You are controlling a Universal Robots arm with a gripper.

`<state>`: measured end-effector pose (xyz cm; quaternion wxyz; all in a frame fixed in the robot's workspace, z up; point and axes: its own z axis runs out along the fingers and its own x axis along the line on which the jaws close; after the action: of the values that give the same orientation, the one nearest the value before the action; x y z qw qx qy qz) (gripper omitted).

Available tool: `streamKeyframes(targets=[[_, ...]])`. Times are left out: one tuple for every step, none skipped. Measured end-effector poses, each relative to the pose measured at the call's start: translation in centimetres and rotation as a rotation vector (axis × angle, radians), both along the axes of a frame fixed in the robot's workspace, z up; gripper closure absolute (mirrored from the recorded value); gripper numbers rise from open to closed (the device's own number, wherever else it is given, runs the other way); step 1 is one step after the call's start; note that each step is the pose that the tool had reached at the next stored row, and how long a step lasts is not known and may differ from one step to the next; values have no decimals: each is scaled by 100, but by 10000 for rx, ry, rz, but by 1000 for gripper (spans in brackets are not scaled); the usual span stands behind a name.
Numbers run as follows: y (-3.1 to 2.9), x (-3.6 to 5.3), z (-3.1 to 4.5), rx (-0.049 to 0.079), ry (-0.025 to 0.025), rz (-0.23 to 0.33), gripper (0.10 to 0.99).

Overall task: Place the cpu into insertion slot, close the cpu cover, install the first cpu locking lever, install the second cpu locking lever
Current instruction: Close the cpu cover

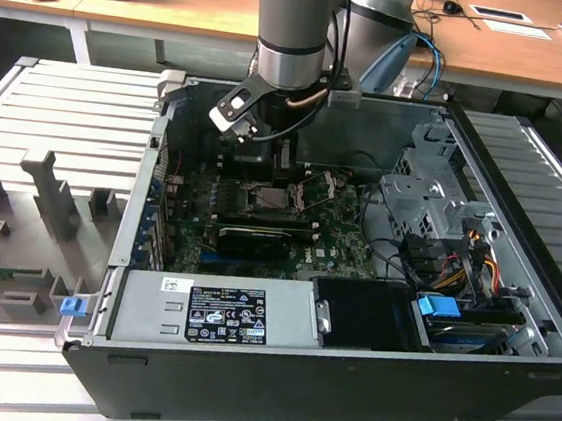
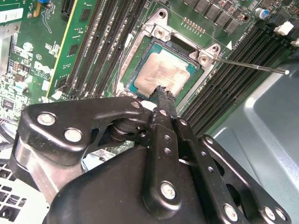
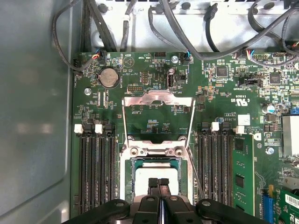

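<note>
Already the cpu (image 2: 164,73) lies in the slot (image 2: 184,43), the empty pincer (image 2: 163,94) pinched together at its edge, while the cover (image 3: 159,98) gapes toward the slot's three o'clock in the exterior view, one lever (image 2: 252,68) unlatched.

Lab: wooden desks (image 1: 518,57), open computer case (image 1: 341,403)

The pale silver square cpu (image 2: 163,74) lies bare under the black gripper (image 3: 159,182). Just beyond, the thin silver cpu cover (image 3: 158,116) stands open; black memory slots (image 3: 96,168) flank both sides.
</note>
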<state>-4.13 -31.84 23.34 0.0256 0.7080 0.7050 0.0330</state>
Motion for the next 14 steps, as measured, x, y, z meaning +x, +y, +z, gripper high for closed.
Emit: streamKeyframes(targets=[[0, 0, 1, 0, 0, -1, 980], [1, 0, 1, -1, 0, 0, 980], [6, 0, 3, -3, 1, 0, 980], [14, 0, 8, -3, 0, 0, 980], [15, 0, 9, -3, 0, 0, 980], [15, 0, 10, -2, -1, 0, 980], [15, 0, 12, -4, 0, 0, 980], [15, 0, 15, -4, 1, 0, 980], [16, 0, 16, -4, 0, 0, 980], [16, 0, 18, -4, 0, 0, 980], [16, 0, 19, -4, 0, 0, 980], [16, 0, 21, -4, 0, 0, 980], [16, 0, 22, -4, 1, 0, 980], [16, 0, 24, -4, 0, 0, 980]])
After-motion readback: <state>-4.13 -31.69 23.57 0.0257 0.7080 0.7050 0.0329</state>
